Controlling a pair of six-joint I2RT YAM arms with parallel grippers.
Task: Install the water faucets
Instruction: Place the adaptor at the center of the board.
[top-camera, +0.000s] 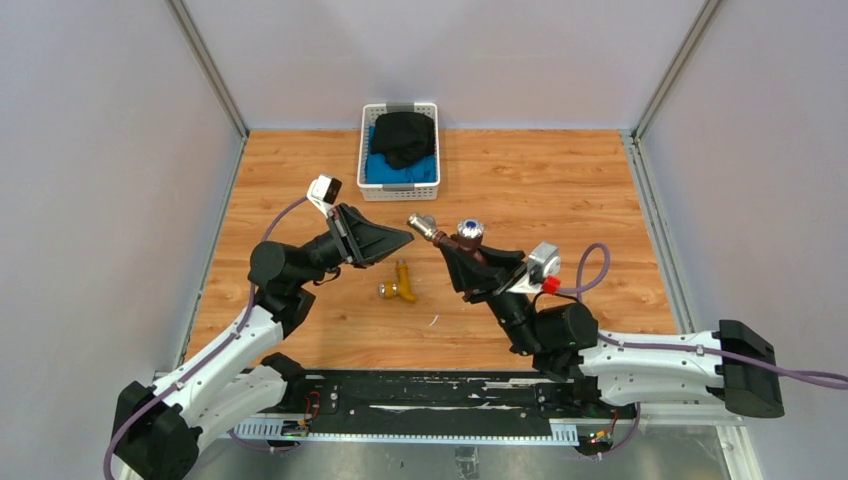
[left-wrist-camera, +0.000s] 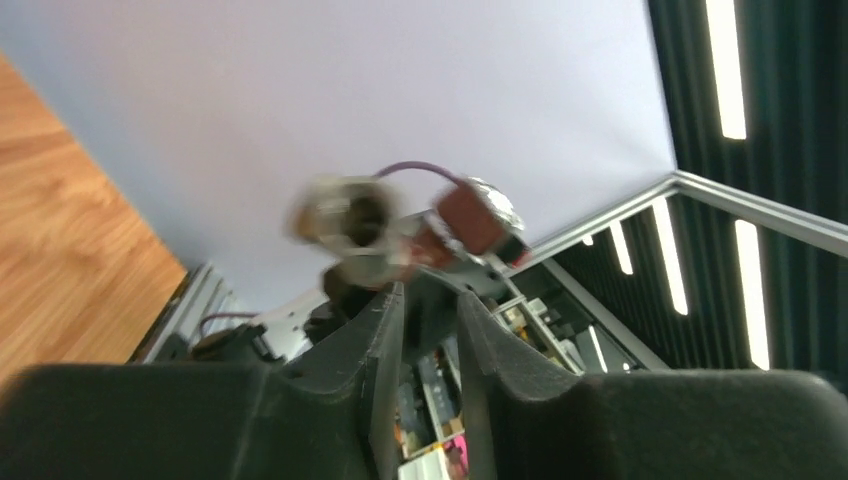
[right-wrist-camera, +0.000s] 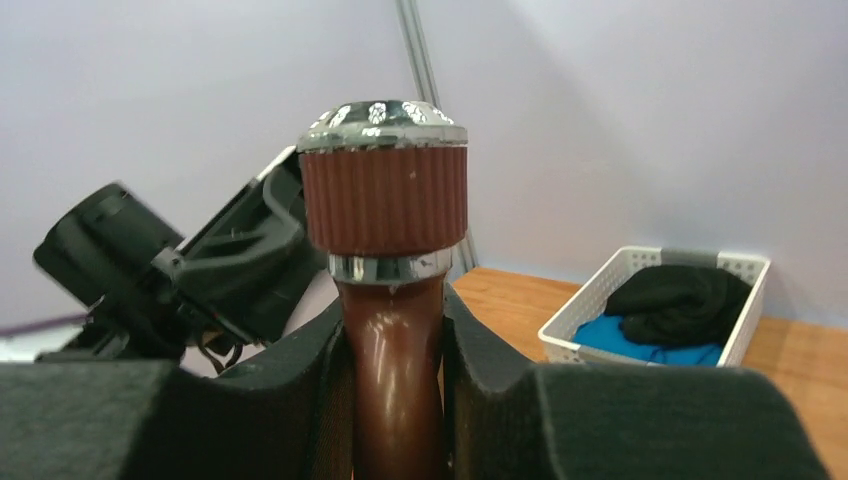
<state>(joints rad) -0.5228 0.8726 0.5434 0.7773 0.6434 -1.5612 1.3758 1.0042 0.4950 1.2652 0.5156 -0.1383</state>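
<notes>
One brass faucet (top-camera: 402, 283), one brown faucet (top-camera: 445, 240), one basket (top-camera: 362, 150).

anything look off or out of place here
Nothing spilled or broken. The brass faucet lies loose on its side on the table, while the brown faucet is clamped in the right gripper. A small white fleck lies nearby.

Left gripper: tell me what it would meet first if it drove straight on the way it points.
Probably the silvery end of the dark reddish-brown metal faucet that the right gripper holds. The left gripper points at it from close by; relative height is unclear.
</notes>
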